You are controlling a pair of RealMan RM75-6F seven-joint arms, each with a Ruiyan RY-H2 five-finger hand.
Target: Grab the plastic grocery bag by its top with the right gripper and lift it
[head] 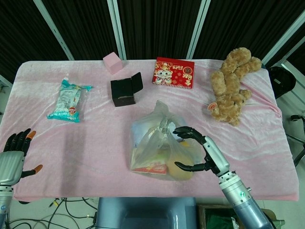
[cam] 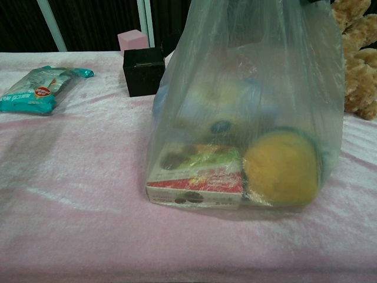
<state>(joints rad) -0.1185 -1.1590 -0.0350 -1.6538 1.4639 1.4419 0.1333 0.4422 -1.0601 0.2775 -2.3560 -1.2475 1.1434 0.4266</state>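
The clear plastic grocery bag (head: 159,145) stands on the pink table near the front, its knotted top (head: 163,118) pointing up. Inside show a yellow ball (cam: 281,168) and a red-and-green box (cam: 197,175). My right hand (head: 200,150) is open beside the bag's right side, fingers curved toward it, its upper fingertips near the top handles and holding nothing. My left hand (head: 14,155) hangs open at the table's front left corner, far from the bag. In the chest view the bag (cam: 247,100) fills the centre-right of the frame and neither hand shows clearly.
A black box (head: 125,89), a pink cube (head: 113,62) and a red packet (head: 174,72) lie behind the bag. A teal snack pack (head: 69,100) lies at the left, a brown plush toy (head: 231,86) at the right. The table's front edge (head: 143,195) runs close below the bag.
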